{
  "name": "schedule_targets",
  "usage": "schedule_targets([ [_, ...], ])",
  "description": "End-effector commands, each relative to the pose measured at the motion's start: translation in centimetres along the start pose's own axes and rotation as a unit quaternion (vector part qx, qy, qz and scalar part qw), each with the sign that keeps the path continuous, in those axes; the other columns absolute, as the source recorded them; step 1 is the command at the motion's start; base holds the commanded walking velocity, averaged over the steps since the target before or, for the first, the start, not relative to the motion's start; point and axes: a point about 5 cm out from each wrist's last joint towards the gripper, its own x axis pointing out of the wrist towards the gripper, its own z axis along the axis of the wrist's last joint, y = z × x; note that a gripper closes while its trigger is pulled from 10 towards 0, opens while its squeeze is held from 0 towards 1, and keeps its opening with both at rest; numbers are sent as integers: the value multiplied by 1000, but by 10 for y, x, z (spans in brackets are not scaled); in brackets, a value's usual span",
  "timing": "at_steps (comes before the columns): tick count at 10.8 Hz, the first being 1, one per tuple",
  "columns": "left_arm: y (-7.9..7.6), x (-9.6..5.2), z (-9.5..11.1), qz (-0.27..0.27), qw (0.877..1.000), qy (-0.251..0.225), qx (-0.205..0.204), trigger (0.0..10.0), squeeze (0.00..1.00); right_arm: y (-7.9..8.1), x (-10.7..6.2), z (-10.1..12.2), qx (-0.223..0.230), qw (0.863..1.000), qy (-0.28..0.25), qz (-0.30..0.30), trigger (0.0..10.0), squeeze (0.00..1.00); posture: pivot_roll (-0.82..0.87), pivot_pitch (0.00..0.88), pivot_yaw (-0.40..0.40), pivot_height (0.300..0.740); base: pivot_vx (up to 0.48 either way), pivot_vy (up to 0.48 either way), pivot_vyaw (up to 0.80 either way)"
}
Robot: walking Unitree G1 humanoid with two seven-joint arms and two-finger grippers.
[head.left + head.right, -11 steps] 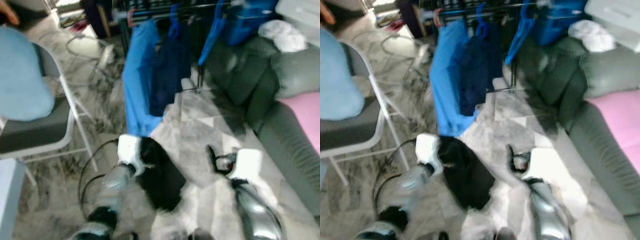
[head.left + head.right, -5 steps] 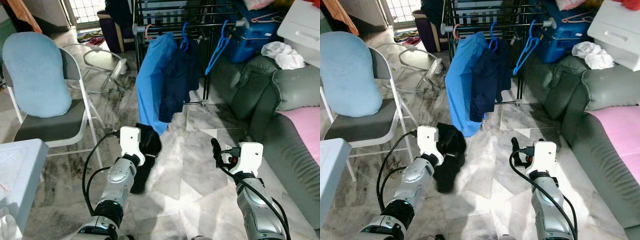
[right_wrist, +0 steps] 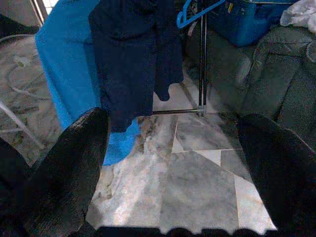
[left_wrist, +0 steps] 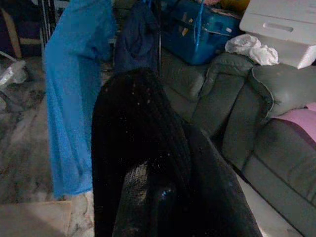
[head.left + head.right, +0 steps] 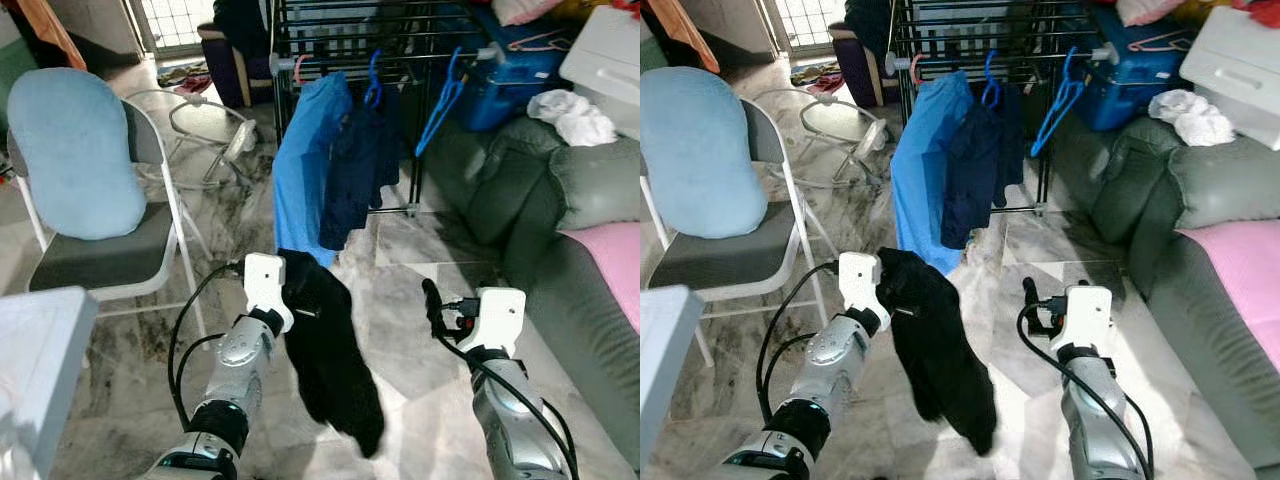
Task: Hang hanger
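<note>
One black garment hangs from left gripper.

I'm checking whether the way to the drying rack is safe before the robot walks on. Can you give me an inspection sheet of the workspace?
Surface: grey-white marbled tile floor, glossy, open between robot and rack.
Job's things: black garment hangs from the left gripper; black metal drying rack ahead carries a light blue shirt, a dark navy garment and an empty blue plastic hanger.
Clutter: white crumpled cloth on the grey-green sofa; blue storage box behind it.
Grippers: left shut on the black garment; right gripper open, empty.
Cables: black cables loop along both forearms.
Surroundings: white folding chair with pale blue cushion on the left.
</note>
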Motion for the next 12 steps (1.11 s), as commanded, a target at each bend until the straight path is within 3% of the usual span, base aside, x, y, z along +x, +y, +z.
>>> schedule_targets([
  [1,0,6,13,-5,1000,-22,10,10000,0,0,1,7,-4,1000,-15,0,10000,0,-260,106,69,740,341,0,0],
  [6,-5,10,23,-15,999,-45,9,10000,0,-5,0,17,-17,999,-31,-7,10000,0,-263,125,62,740,427,0,0],
  [8,-15,14,21,-38,998,-40,-4,10000,0,-6,6,20,-24,999,-35,-15,10000,0,-261,105,68,740,480,0,-800],
  [11,-14,12,20,-36,999,-39,-8,10000,0,-6,3,19,-29,999,-33,-8,10000,0,-262,110,69,740,477,0,0],
  [12,-13,12,21,-31,999,-41,-8,10000,0,-1,2,19,-60,998,-35,10,10000,0,-264,113,68,740,461,0,763],
])
